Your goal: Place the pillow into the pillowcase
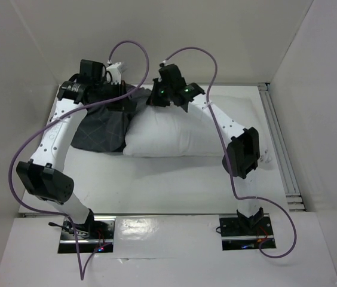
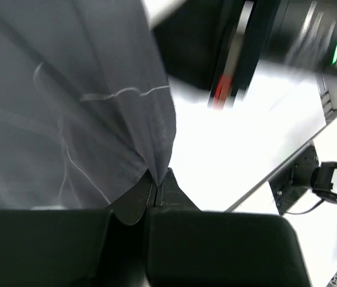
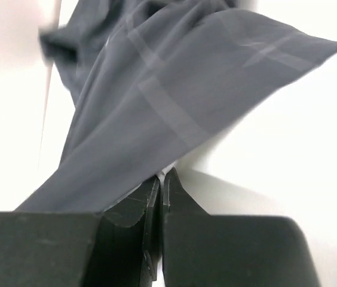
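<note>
Top view: the pillow [image 1: 186, 134] lies far on the counter [image 1: 156, 179], with the pillowcase [image 1: 100, 133] bunched at its left end.

Left wrist: the left end effector [image 2: 156, 190] pinches pillowcase cloth, and the right arm [image 2: 258, 42] looms close beyond.

Right wrist: the right end effector [image 3: 161, 179] pinches the pillowcase edge over the pillow.

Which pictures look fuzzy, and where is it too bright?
Left wrist view: the right arm up top is smeared, the pillowcase soft. Right wrist view: the pillowcase's far end is fuzzy, white parts washed out. Top view: sharp, with glare on the shiny strip at the near edge.
</note>
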Available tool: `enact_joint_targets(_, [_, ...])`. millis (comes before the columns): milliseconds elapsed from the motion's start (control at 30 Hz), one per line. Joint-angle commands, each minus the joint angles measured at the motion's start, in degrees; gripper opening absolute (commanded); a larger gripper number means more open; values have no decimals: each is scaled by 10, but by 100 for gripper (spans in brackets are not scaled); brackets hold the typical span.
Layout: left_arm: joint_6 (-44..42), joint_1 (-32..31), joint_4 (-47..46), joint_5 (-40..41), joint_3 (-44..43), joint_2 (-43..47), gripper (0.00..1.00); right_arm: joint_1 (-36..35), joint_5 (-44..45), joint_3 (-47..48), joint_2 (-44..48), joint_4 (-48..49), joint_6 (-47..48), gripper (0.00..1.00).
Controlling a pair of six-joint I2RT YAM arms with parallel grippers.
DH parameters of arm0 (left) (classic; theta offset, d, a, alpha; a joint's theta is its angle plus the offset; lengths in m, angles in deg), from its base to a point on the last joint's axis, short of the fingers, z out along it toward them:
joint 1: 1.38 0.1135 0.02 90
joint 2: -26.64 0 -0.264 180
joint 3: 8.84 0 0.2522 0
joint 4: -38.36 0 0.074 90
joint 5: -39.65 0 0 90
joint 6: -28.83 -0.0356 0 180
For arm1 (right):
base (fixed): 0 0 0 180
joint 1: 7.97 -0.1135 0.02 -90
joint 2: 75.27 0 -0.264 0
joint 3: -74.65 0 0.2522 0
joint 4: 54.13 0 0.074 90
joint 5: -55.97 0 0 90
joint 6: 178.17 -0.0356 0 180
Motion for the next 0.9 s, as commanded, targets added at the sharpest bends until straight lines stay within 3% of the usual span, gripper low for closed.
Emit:
enact_joint_targets(0, [-1,0,-26,-4,5,-29,3,74,-28,8,-35,73,-22,0])
enact_joint_targets(33, [4,0,-26,2,-4,-41,10,84,-72,-6,-35,91,-30,0])
enact_joint_targets(100, [13,0,-39,22,-26,-66,35,118,-117,-40,-49,154,-63,0])
enact_joint_targets(133, [21,0,-32,30,-38,-92,59,129,-165,-69,-57,174,-75,0])
enact_joint_targets(233, [26,0,-24,71,-60,-106,73,169,-240,-76,-93,210,-99,0])
enact_joint_targets(300, [26,0,-24,113,-60,-106,97,181,-271,-71,-107,210,-105,0])
enact_joint_targets(333, [26,0,-24,120,-45,-100,100,188,-276,-71,-107,210,-105,0])
enact_joint_targets(467, [57,6,-71,120,55,-60,99,193,-276,-58,-113,193,-89,0])
enact_joint_targets(500, [81,6,-123,104,129,-46,79,193,-276,-58,-118,193,-82,0])
enact_joint_targets(533, [93,6,-156,85,167,-32,79,193,-276,-58,-118,193,-82,0])
enact_joint_targets(567, [109,6,-191,69,206,-2,48,193,-276,-58,-118,193,-82,0])
enact_joint_targets(600, [129,6,-224,60,240,12,39,193,-276,-58,-118,193,-77,0])
enact_joint_targets(667, [175,11,-312,42,327,35,39,193,-276,-58,-123,187,-77,0])
enact_joint_targets(700, [193,11,-337,50,353,61,54,193,-276,-53,-123,181,-71,0])
enact_joint_targets(733, [212,11,-360,55,377,75,63,193,-276,-53,-123,181,-71,0])
enact_joint_targets(800, [256,11,-443,55,446,102,72,199,-276,-48,-123,181,-71,0])
enact_joint_targets(867, [272,11,-500,55,481,117,67,199,-281,-48,-123,181,-71,0])
